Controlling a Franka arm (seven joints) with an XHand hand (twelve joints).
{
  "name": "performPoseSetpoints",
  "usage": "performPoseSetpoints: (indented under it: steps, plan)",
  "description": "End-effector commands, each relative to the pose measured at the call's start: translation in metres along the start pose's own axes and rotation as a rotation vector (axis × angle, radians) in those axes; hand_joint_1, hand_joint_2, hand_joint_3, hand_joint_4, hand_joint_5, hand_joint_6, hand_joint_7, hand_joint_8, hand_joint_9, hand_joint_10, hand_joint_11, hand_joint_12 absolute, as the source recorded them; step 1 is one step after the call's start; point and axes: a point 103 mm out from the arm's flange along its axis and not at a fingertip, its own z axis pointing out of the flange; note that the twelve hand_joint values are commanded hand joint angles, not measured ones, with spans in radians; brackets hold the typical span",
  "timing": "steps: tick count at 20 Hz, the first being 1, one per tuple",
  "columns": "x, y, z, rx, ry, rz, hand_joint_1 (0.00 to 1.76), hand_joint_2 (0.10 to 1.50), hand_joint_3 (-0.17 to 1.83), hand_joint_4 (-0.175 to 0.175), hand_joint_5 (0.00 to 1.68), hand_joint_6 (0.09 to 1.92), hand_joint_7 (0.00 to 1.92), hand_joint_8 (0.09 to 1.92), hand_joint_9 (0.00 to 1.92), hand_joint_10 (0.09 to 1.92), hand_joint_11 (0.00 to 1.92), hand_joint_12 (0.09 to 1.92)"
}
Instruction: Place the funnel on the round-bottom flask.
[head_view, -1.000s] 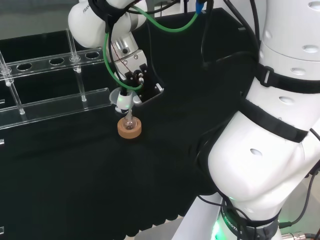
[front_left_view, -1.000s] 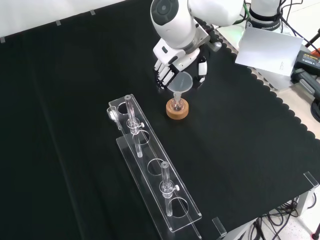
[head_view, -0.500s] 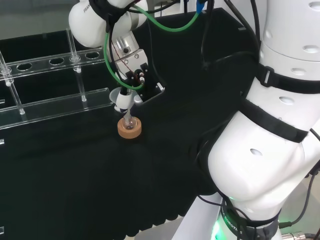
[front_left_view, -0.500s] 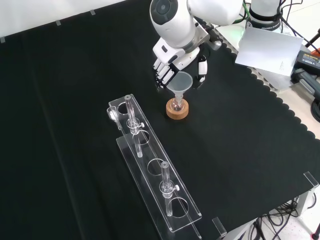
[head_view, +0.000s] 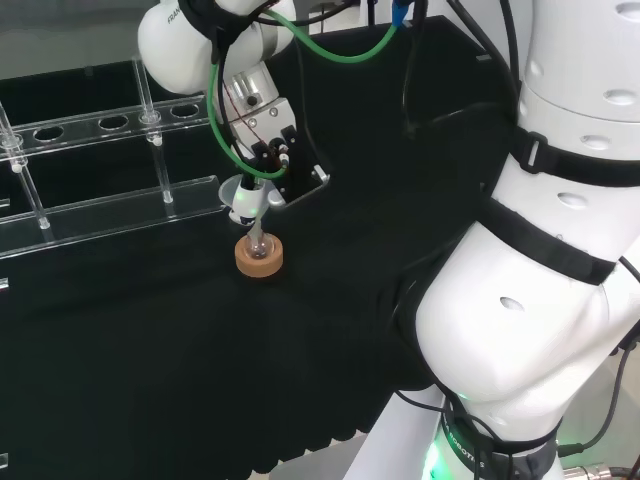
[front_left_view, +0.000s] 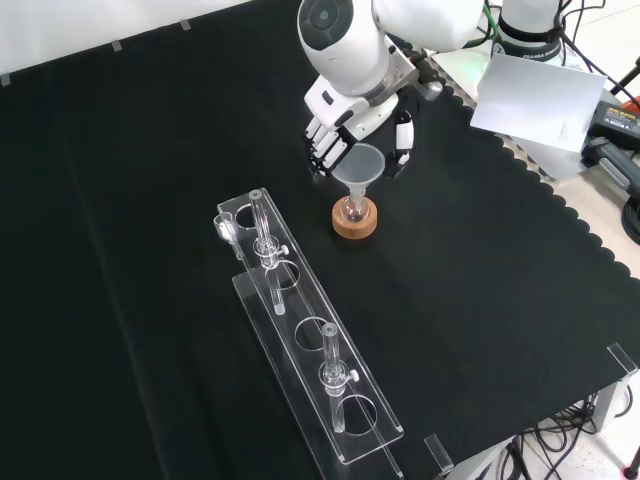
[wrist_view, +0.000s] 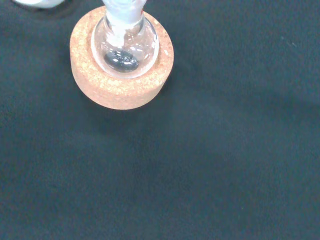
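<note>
Front view: hand (front_left_view: 345, 128) above the counter (front_left_view: 500, 250), fingers (front_left_view: 322, 148) and thumb spread open on either side of the clear funnel (front_left_view: 360, 166), stem pointing down into the neck of the round-bottom flask (front_left_view: 353, 209) seated upright in a cork ring (front_left_view: 356, 222). Wrist view: flask bulb nested inside the cork ring, a small dark object (wrist_view: 121, 59) at its bottom. Clear rack (front_left_view: 305, 340) lying nearby on the black cloth.

flask (front_left_view: 352, 209) sitting in cork ring (front_left_view: 355, 220) | funnel (front_left_view: 361, 165) standing on flask, hand (front_left_view: 340, 135) at its 12 o'clock | rack (front_left_view: 305, 342) lying at ring's 7 o'clock, front view
</note>
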Motion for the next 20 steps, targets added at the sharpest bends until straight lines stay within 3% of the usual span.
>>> performPoseSetpoints:
  steps: [1,10,13,17,20]
  plan:
    - [-0.0027,0.0002,0.0028,0.003,0.001,0.004,0.7,0.63,0.53,-0.053,0.4,0.09,0.14,0.67,0.45,0.65,0.39,1.36]
    - [-0.0046,-0.0033,0.0019,-0.033,0.015,-0.027,0.67,0.63,0.51,-0.055,0.35,0.09,0.09,0.66,0.41,0.66,0.36,1.37]
    - [-0.0008,-0.0042,0.0003,-0.02,0.002,-0.051,0.63,0.61,0.46,-0.053,0.31,0.09,0.04,0.66,0.35,0.68,0.31,1.41]
    - [0.0031,-0.0048,0.0005,-0.013,-0.011,-0.066,0.57,0.6,0.32,-0.047,0.17,0.09,0.0,0.45,0.15,0.77,0.2,1.51]
    - [0.0036,-0.0079,0.0002,-0.072,-0.01,-0.07,0.52,0.61,0.24,-0.045,0.1,0.09,0.0,0.26,0.03,0.82,0.14,1.54]
